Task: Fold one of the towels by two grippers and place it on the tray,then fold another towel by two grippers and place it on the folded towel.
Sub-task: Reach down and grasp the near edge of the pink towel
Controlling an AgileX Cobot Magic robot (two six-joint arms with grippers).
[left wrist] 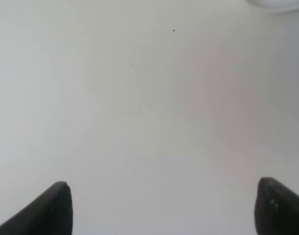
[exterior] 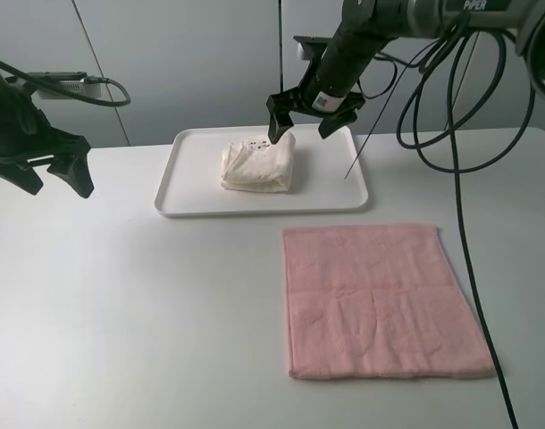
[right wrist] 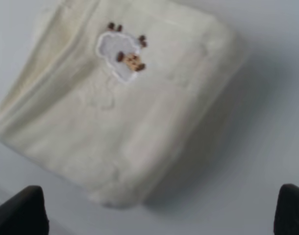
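Pink towel (exterior: 384,299) lies flat and unfolded on the desk (exterior: 121,313), lower right of the high view, well apart from both tools. Left tool (exterior: 58,189) sits at the mid-left edge over bare desk, jaws wide and empty; its wrist view shows only desk surface. Further back, the tray (exterior: 179,201) is at upper centre with the cream towel (exterior: 259,165) inside it, folded into a compact block, motif up. Right tool (exterior: 300,136) is just above the block's far edge, jaws wide, not gripping.

Read: towel one looks placed, so the step in hand is the switch to towel two. Next move likely needs both tools at the pink towel, one per corner of the same edge. Pinch low, fold, then stack on the cream block.
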